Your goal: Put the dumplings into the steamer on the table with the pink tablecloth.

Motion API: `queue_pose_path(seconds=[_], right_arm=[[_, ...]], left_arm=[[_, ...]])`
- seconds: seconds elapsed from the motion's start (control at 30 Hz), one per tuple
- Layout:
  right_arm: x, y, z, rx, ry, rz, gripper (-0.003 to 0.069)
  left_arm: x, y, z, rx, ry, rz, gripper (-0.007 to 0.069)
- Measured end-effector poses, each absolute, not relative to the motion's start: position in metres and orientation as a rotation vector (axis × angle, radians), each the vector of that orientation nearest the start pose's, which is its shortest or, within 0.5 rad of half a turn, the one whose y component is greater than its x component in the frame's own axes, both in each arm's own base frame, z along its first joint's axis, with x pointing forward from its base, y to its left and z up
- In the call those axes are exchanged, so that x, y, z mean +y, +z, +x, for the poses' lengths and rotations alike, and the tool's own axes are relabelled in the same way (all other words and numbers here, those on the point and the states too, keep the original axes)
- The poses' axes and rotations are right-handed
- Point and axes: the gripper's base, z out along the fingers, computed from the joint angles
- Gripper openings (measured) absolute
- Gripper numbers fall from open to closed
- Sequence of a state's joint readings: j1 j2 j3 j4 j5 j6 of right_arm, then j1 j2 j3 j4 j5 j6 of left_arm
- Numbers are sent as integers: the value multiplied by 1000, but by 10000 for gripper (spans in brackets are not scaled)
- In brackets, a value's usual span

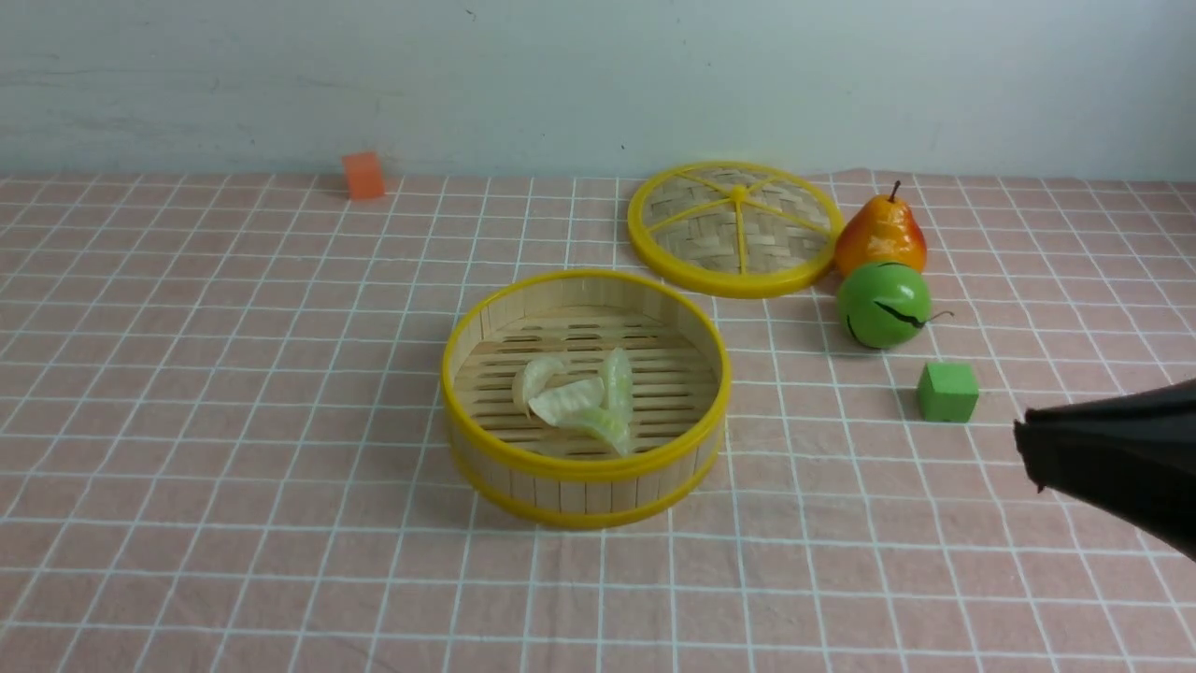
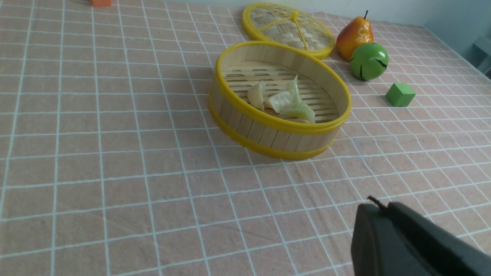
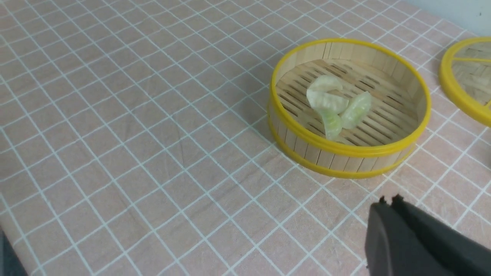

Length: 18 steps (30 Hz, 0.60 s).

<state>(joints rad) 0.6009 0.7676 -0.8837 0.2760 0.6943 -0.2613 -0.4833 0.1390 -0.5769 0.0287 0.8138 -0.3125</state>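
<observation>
The steamer (image 1: 579, 491) stands in the middle of the pink tablecloth (image 1: 234, 374). Several pale green dumplings (image 1: 575, 397) lie together on its slatted floor. They also show in the left wrist view (image 2: 282, 101) and the right wrist view (image 3: 337, 105). My right gripper (image 1: 1028, 449) is shut and empty, to the right of the steamer and above the cloth. In its wrist view (image 3: 387, 200) the steamer (image 3: 330, 159) lies ahead. My left gripper (image 2: 378, 205) is shut and empty, away from the steamer (image 2: 264, 134), and is out of the front view.
The flat woven lid (image 1: 733, 229) lies behind the steamer to the right. A pear (image 1: 878, 234), a green ball-like fruit (image 1: 883, 304) and a green cube (image 1: 946, 392) stand right of it. An orange cube (image 1: 363, 175) stands at the back left by the wall.
</observation>
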Motion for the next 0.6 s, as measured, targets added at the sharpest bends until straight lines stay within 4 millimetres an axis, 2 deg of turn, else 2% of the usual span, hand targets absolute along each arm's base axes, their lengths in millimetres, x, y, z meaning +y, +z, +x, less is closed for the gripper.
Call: queue_pose_path(seconds=[0.17,0.3,0.6], right_arm=[[94,377,108,1947,521,-779,-2],[90,378,98,1961,556,-789,-2],[84,383,88,1923,568,-780,-2]], left_arm=[[-7,319,18,1884,-516,165,18],[-7,319,18,1885,-516,165,22],[-7,319,18,1886,-515,165,33]])
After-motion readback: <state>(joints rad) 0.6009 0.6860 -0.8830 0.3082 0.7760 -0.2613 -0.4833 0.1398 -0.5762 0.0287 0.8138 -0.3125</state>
